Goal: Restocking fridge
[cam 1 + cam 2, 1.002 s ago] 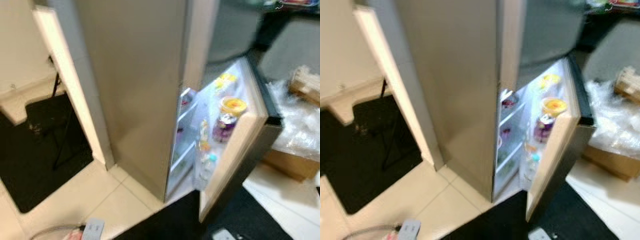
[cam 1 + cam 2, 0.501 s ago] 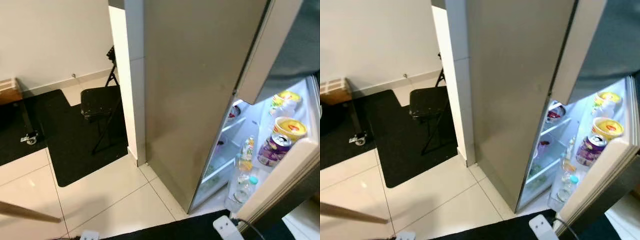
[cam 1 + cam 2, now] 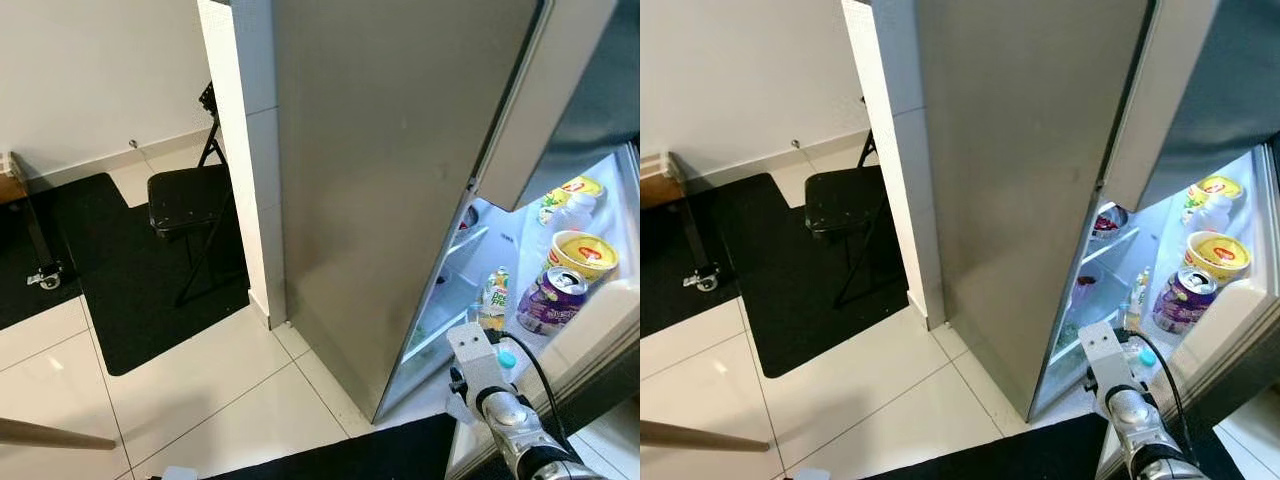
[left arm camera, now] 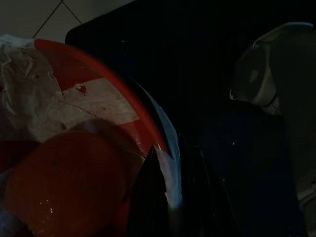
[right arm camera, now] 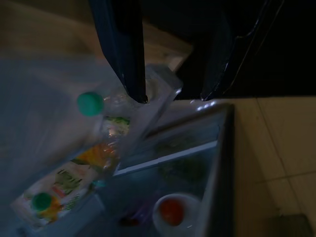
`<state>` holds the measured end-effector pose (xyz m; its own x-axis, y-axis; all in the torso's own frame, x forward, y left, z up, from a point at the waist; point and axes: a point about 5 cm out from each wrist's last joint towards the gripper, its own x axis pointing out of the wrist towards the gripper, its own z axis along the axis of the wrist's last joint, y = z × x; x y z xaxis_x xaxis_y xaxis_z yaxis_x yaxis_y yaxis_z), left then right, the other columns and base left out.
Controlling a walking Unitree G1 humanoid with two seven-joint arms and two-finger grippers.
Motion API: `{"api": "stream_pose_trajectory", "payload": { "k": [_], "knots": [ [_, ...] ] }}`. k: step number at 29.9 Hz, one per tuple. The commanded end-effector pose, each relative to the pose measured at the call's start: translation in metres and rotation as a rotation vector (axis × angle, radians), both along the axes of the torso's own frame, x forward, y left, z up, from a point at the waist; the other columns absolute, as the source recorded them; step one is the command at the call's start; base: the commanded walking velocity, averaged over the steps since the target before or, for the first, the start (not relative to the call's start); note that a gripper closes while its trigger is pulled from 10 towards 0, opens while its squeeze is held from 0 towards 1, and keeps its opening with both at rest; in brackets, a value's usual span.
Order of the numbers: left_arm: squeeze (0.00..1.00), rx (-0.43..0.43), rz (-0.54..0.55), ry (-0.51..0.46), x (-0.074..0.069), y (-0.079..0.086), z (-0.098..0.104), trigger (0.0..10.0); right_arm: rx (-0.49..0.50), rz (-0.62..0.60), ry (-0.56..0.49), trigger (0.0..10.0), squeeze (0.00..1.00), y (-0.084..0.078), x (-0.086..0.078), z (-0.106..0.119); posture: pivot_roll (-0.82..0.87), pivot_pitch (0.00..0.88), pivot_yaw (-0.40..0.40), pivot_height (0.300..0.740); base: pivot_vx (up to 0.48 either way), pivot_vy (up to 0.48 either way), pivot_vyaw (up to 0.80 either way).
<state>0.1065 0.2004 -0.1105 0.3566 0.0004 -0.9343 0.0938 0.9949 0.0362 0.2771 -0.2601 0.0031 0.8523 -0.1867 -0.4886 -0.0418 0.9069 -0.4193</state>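
Left eye view: I see the fridge [image 3: 400,180] with its door [image 3: 590,330] open, and my right arm [image 3: 500,400] reaches toward the lit door shelf. Just beyond the arm stand a purple can [image 3: 552,300], a yellow tub [image 3: 585,255] and a small bottle [image 3: 493,298].

Right wrist view: the right gripper [image 5: 173,96] has its two fingers [image 5: 126,54] parted with nothing between them, and beyond the tips lie bottles with green caps [image 5: 90,103].

Left wrist view: the left gripper [image 4: 170,197] is very dark. A red bowl [image 4: 98,113] with orange fruit [image 4: 59,182] is held by the rim between its fingers.
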Motion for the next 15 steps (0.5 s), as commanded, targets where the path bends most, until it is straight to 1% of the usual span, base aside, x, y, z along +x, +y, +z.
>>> {"api": "stream_pose_trajectory", "payload": {
  "k": [1, 2, 3, 4, 5, 8, 9, 10, 13, 14, 15],
  "knots": [
    [0.0, -0.054, -0.023, 0.009, -0.002, -0.014, -0.002, 10.0, -0.06, -0.051, -0.056, 10.0, 0.0, -0.016, 0.007, 0.015, -0.02, 0.0, -0.016, 0.74, 0.0, 0.0, 0.0],
    [0.0, -0.055, -0.023, 0.009, -0.002, -0.015, -0.002, 10.0, -0.075, -0.064, -0.065, 10.0, 0.0, -0.019, 0.009, 0.018, -0.02, 0.0, -0.016, 0.74, 0.0, 0.0, 0.0],
    [0.0, -0.055, -0.023, 0.009, -0.002, -0.015, -0.002, 10.0, -0.075, -0.064, -0.065, 10.0, 0.0, -0.019, 0.009, 0.018, -0.02, 0.0, -0.016, 0.74, 0.0, 0.0, 0.0],
    [0.0, -0.056, -0.022, 0.011, -0.003, -0.015, -0.003, 10.0, -0.138, -0.139, -0.074, 10.0, 0.0, -0.033, 0.009, 0.025, -0.03, 0.0, -0.017, 0.74, 0.0, 0.0, 0.0],
    [0.0, -0.057, -0.022, 0.012, -0.004, -0.015, -0.003, 10.0, -0.162, -0.169, -0.078, 10.0, 0.0, -0.039, 0.008, 0.027, -0.03, 0.0, -0.017, 0.74, 0.0, 0.0, 0.0],
    [0.0, -0.059, -0.023, 0.013, -0.004, -0.015, -0.003, 10.0, -0.188, -0.231, -0.095, 10.0, 0.0, -0.051, 0.006, 0.032, -0.03, 0.0, -0.017, 0.74, 0.0, 0.0, 0.0],
    [0.0, -0.059, -0.023, 0.013, -0.004, -0.015, -0.003, 10.0, -0.188, -0.231, -0.095, 10.0, 0.0, -0.051, 0.006, 0.032, -0.03, 0.0, -0.017, 0.74, 0.0, 0.0, 0.0],
    [0.0, -0.059, -0.023, 0.013, -0.005, -0.016, -0.003, 10.0, -0.191, -0.25, -0.1, 10.0, 0.0, -0.055, 0.005, 0.033, -0.03, 0.0, -0.017, 0.74, 0.0, 0.0, 0.0],
    [0.0, -0.06, -0.023, 0.012, -0.004, -0.016, -0.003, 10.0, -0.22, -0.296, -0.112, 10.0, 0.0, -0.066, 0.0, 0.037, -0.03, 0.0, -0.017, 0.74, 0.0, 0.0, -0.69],
    [0.0, -0.06, -0.023, 0.012, -0.004, -0.016, -0.003, 10.0, -0.236, -0.328, -0.115, 10.0, 0.0, -0.073, -0.004, 0.038, -0.03, 0.0, -0.017, 0.74, 0.0, 0.0, -0.74],
    [0.0, -0.06, -0.023, 0.012, -0.004, -0.016, -0.003, 10.0, -0.236, -0.328, -0.115, 10.0, 0.0, -0.073, -0.004, 0.038, -0.03, 0.0, -0.017, 0.74, 0.0, 0.0, -0.74]
  ]
}}
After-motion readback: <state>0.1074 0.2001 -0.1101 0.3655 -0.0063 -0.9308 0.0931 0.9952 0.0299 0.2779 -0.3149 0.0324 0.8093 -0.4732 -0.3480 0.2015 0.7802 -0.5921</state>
